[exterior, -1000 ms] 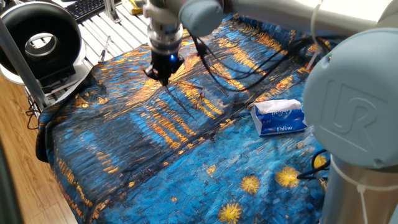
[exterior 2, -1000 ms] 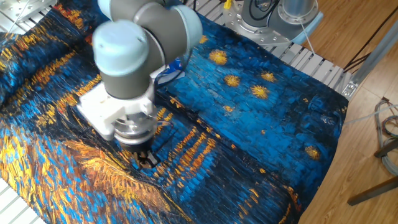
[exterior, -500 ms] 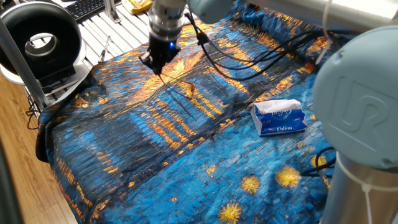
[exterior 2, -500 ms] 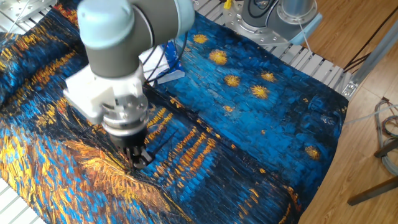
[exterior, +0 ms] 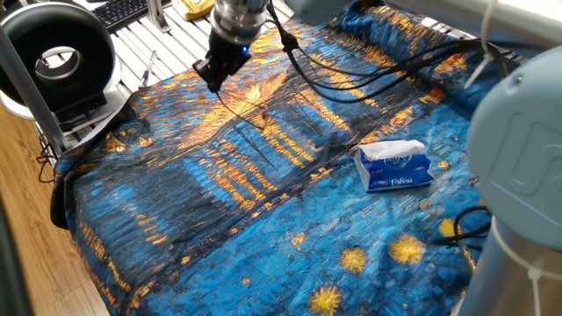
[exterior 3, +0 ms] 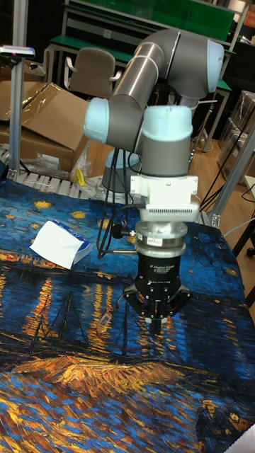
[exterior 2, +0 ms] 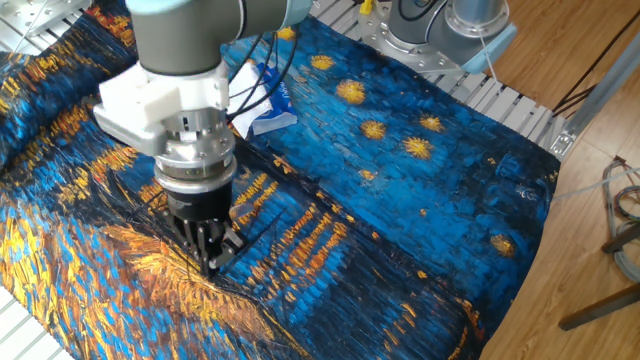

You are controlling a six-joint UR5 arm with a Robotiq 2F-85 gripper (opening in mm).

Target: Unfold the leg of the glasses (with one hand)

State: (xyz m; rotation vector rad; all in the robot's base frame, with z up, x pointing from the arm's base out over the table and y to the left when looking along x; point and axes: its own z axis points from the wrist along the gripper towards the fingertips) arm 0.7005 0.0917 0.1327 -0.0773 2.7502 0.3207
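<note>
The glasses (exterior: 262, 117) are a small dark wire frame on the blue and orange painted cloth (exterior: 219, 228), a little above the middle of the view. Their leg (exterior: 238, 104) shows as a thin dark wire running up and left from the frame to my fingertips. My gripper (exterior: 213, 83) points down well above the cloth with its fingers together, shut on the end of that leg. In the other fixed view the gripper (exterior 2: 207, 262) hides the frame. In the tall view the gripper (exterior 3: 156, 327) hangs over the cloth, and I cannot make out the glasses for certain.
A blue tissue pack (exterior: 394, 165) lies on the cloth to the right, also the pack (exterior 3: 60, 244) in the tall view. Black cables (exterior: 351, 83) trail across the cloth behind the gripper. A black ring device (exterior: 57, 57) stands beyond the left edge.
The gripper has moved up and to the left across the cloth, staying shut. The glasses frame has shifted the same way behind it, with the leg stretched out between them.
</note>
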